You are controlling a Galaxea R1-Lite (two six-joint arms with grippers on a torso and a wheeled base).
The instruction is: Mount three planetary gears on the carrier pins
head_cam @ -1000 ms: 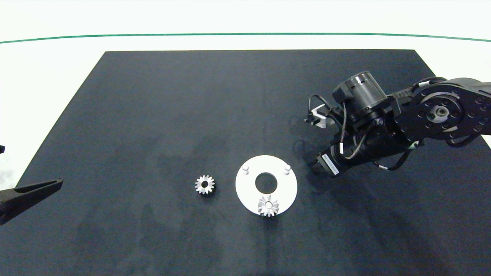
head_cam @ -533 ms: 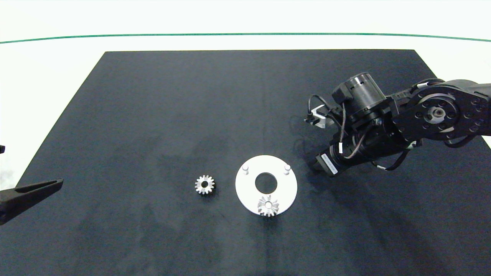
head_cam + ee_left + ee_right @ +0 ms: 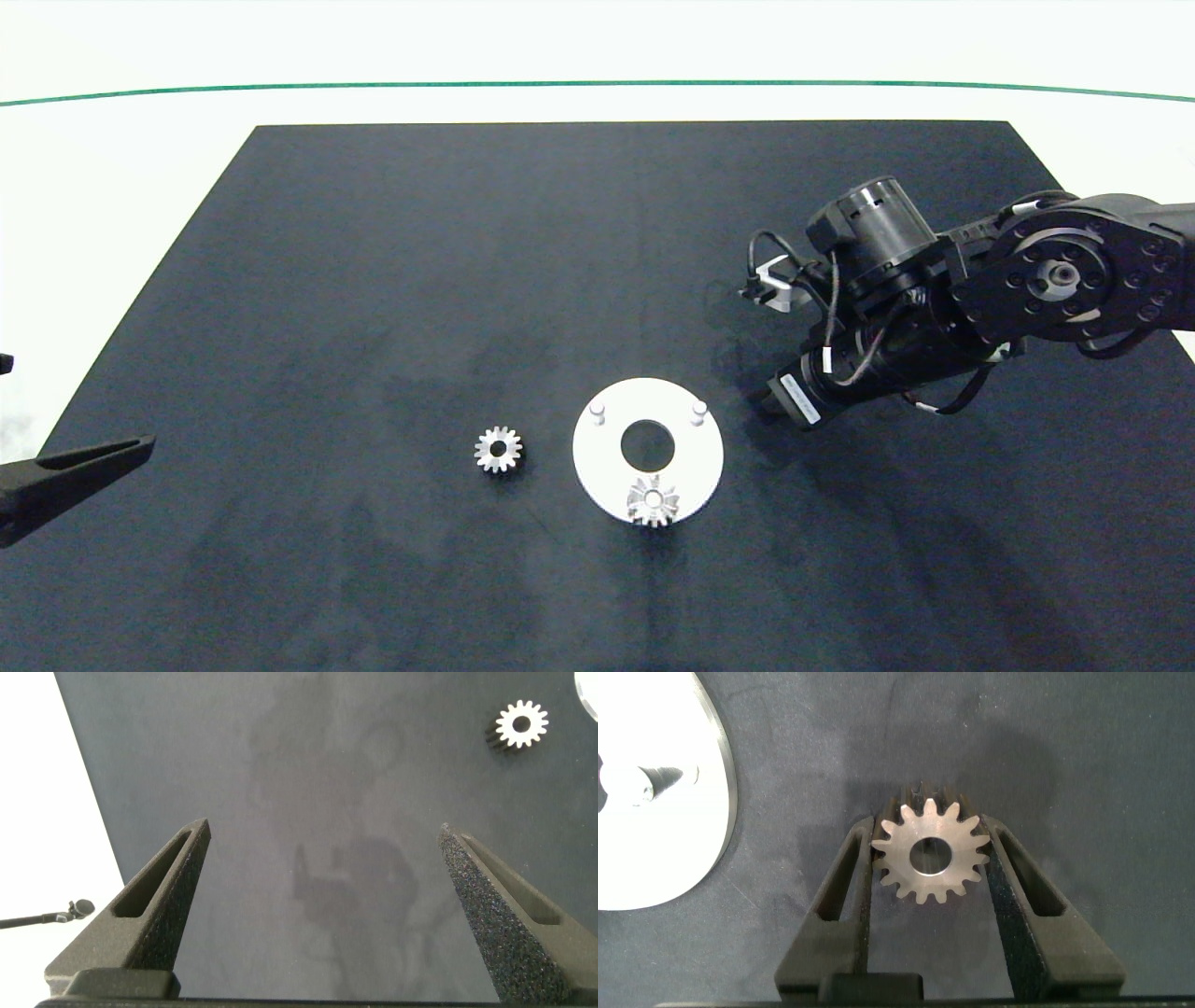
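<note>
Silver gears number three: one pinned (image 3: 653, 501), one loose (image 3: 498, 450), one (image 3: 930, 852) grasped by right jaws; left jaws released.

A matte black mat (image 3: 373, 280) covers a white table (image 3: 112, 168) crossed by a thin green line (image 3: 597, 83). Silver planetary gears (image 3: 498, 450) — pale, shiny. A white disc (image 3: 607, 457) carries grey-white carrier pins (image 3: 597, 410). The left gripper (image 3: 322, 915) has dark grey, speckled fingers (image 3: 495, 905).
</note>
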